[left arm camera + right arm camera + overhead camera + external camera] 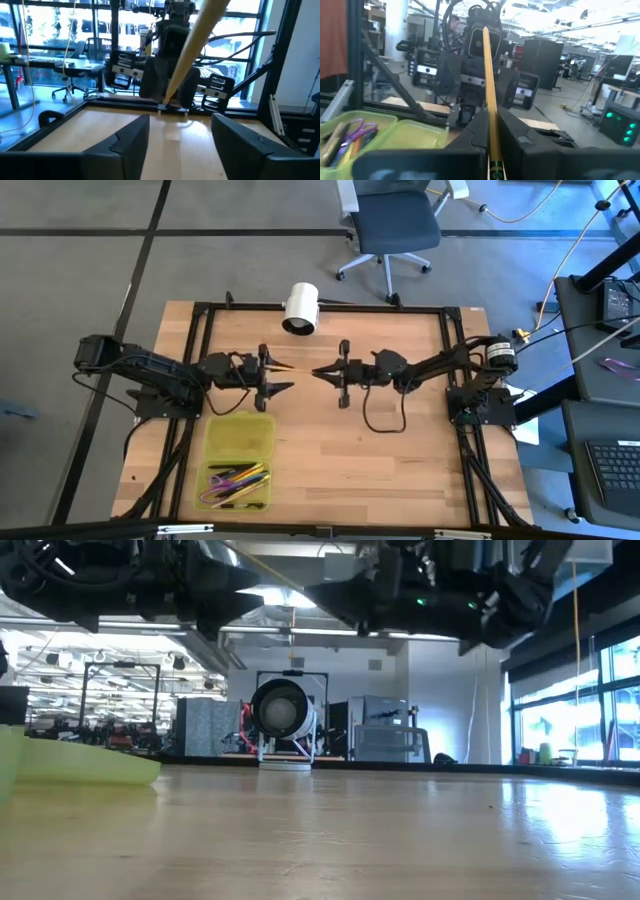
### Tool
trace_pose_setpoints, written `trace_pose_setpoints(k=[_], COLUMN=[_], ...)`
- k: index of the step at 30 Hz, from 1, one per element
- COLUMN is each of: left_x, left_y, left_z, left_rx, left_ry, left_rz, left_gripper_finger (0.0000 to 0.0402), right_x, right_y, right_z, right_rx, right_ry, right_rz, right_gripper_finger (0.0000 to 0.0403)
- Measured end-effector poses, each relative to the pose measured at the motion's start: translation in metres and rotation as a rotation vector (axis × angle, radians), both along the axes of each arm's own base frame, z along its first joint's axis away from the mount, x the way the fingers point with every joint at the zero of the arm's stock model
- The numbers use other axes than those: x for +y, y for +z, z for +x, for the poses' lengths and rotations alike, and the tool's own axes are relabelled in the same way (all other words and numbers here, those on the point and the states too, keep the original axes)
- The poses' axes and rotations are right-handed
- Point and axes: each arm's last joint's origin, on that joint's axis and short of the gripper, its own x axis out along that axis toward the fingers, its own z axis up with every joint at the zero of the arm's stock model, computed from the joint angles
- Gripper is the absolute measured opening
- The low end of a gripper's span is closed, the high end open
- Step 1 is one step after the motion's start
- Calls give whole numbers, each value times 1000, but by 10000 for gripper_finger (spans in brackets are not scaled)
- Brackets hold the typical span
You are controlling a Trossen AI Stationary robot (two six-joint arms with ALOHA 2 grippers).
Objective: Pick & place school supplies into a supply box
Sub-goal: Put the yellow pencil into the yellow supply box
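Observation:
A tan pencil (297, 367) hangs level above the table's middle, with my right gripper (320, 372) shut on it. My left gripper (272, 372) faces it from the table's left and stands open. The pencil's free end (200, 30) reaches over the gap between the left fingers (130, 142) and touches neither. The supply box (240, 460) lies open at the near left. Its near half holds several pens and purple-handled scissors (360, 131), and its far half (240, 434) is bare. My right gripper pinches the pencil between its two fingers at the end nearest the table's right (491, 131). The fingers come level from the table's right, and the pencil runs along them and sticks out toward my left gripper. It is lifted clear of the table.
A white cylinder (300, 308) lies at the table's far edge, behind the two grippers, and also shows in the low view (283, 720). Bare wood (370, 470) stretches across the near right of the table. A black frame (330, 306) borders the tabletop.

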Motion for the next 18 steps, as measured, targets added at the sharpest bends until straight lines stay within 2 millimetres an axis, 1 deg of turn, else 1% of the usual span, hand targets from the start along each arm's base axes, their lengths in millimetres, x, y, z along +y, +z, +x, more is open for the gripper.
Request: trace_pose_setpoints(k=[4, 7, 9, 12, 14, 18], left_x=[0, 0, 0, 0, 0, 3], left_y=[1, 1, 5, 19, 26, 28], left_z=[0, 0, -1, -4, -6, -7], left_rx=[-5, -2, -44, -186, -250, -276], left_ry=[-3, 5, 13, 35, 53, 69], left_rz=[4, 72, 134, 202, 245, 279], left_gripper_finger=[225, 228, 225, 217, 209, 193], right_x=[0, 0, 0, 0, -1, 2], right_y=[11, 14, 17, 22, 26, 36], right_z=[9, 11, 11, 13, 15, 20], right_rx=[-27, -43, -71, -92, -104, -138], right_ry=[-25, -31, -32, -33, -34, -26], right_rz=[-7, -30, -33, -35, -43, -58], right_gripper_finger=[28, 25, 25, 25, 25, 25])
